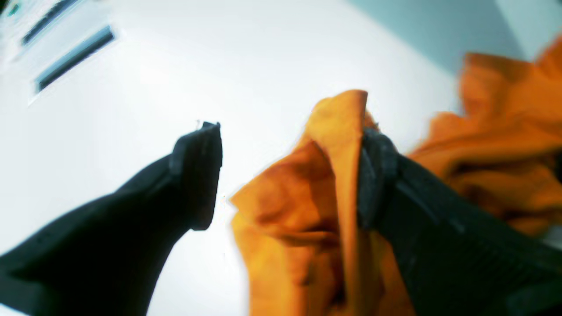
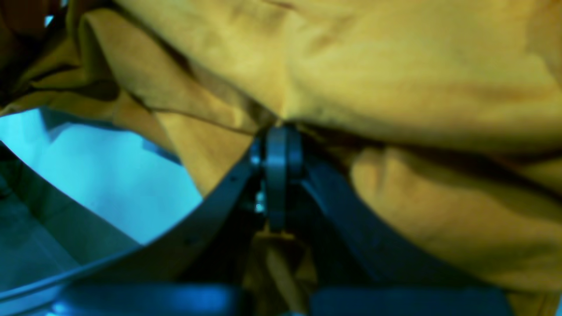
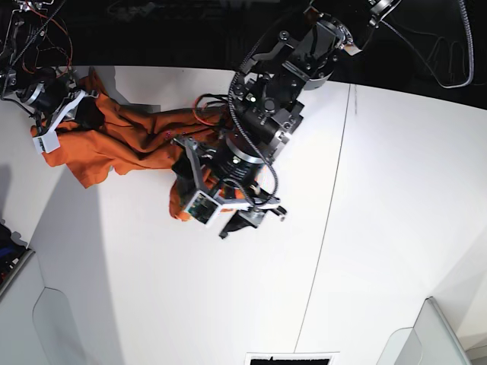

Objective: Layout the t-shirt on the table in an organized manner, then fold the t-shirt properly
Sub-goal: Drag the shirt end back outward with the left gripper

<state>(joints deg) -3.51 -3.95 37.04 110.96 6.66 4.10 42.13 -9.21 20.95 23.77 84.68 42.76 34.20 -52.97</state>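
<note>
A white table (image 3: pixel 365 228) with one thin dark seam fills the base view, dark background beyond its far edge. The shirt (image 3: pixel 129 137) lies bunched in a crumpled band along the far left part of the table, running from the far-left corner toward the middle. The right gripper (image 2: pixel 277 131) sits at that far-left end with its jaws pressed together, pinching a fold of the shirt; cloth drapes over and around its tips in the right wrist view. The left gripper (image 1: pixel 285 171) is at the band's other end, nearer the table's middle, jaws spread wide; a peaked fold of shirt stands between them, lying against one finger (image 1: pixel 377 175) while the other finger (image 1: pixel 197 175) stands apart from the cloth over bare table. The step in hand looks like taking a second hold so the shirt can be drawn out flat. To do it well, the left gripper should probably close on a single edge or corner rather than a thick wad, since gripping several layers would keep the cloth bunched when the arms pull apart. Which part of the shirt the fold belongs to cannot be told. The pull should then run gently along the table, with the right pinch kept firm.
</note>
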